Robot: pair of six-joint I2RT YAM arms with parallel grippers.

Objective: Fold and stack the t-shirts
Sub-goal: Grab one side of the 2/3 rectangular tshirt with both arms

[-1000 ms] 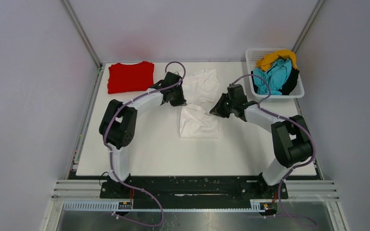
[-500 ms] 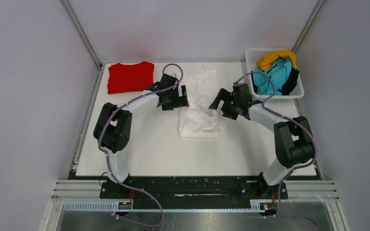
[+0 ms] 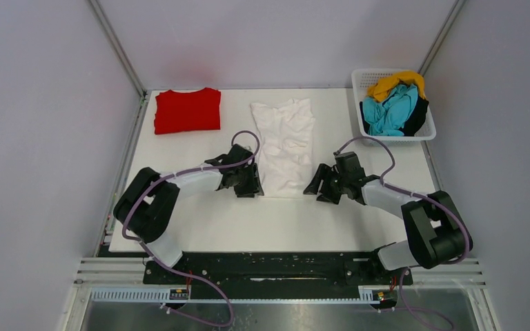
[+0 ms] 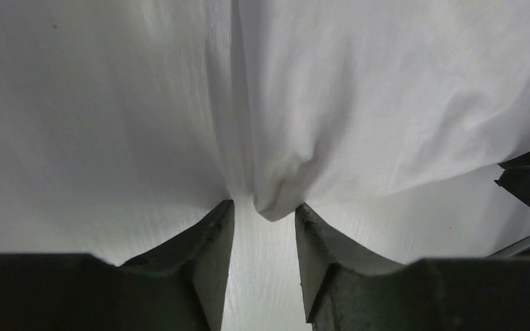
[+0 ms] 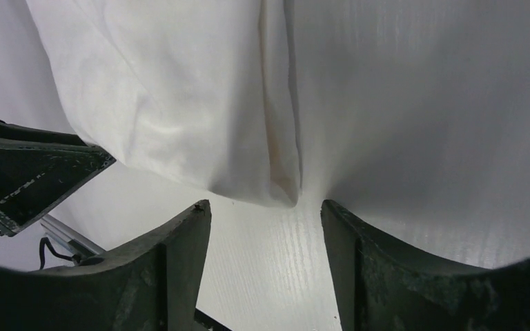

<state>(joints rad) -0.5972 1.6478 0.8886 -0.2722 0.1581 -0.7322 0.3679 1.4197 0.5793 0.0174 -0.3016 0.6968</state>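
**Left and right claws at the near hem.** My left claw [image 4: 263, 210] stands narrowly parted and holds nothing. A near corner of the white t-shirt [image 3: 284, 145] hangs at its 12 o'clock, just at the fingertips. My right claw [image 5: 266, 207] gapes wider, also empty, with the other near corner at its 12 o'clock. The cloth is soft, finely woven and creased lengthwise, and it forms a long strip on the white wood-grain table [image 3: 200, 221]. A flat-folded red t-shirt [image 3: 187, 110] lies at the table's 11 o'clock. A heap of coloured shirts [image 3: 393, 103] fills the lattice basket [image 3: 397, 138] at 1 o'clock.

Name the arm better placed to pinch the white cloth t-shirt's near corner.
Left, marginally. The left gripper, open, has the white t-shirt's corner between its fingertips; the right gripper, open too, has a corner only level with its tips.
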